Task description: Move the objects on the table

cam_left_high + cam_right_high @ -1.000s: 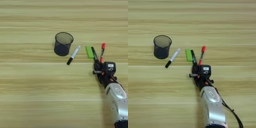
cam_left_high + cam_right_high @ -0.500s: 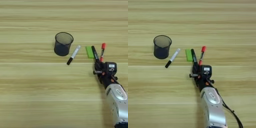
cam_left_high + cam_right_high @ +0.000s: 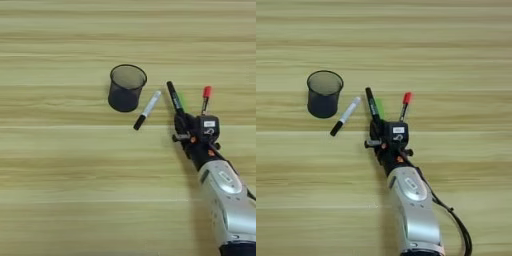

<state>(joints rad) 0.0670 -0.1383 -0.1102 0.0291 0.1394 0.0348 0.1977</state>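
Observation:
My right gripper (image 3: 182, 126) is shut on the lower end of the long black marker (image 3: 175, 98), which slants up and to the left from the fingers. The same gripper (image 3: 376, 133) and black marker (image 3: 371, 102) show in the right eye view. The small green block (image 3: 380, 106) lies on the table (image 3: 60, 165) just behind the marker, partly covered by it. The red-capped marker (image 3: 205, 98) lies right of the gripper. The white marker with black cap (image 3: 147, 110) lies to the left, apart from the gripper.
A black mesh pen cup (image 3: 126, 87) stands upright left of the white marker, its mouth open. My silver forearm (image 3: 227, 195) comes in from the bottom right corner.
The gripper has shifted left with the black marker in its fingers. The marker's far end now points further up and left, across the green block. The other items have not moved.

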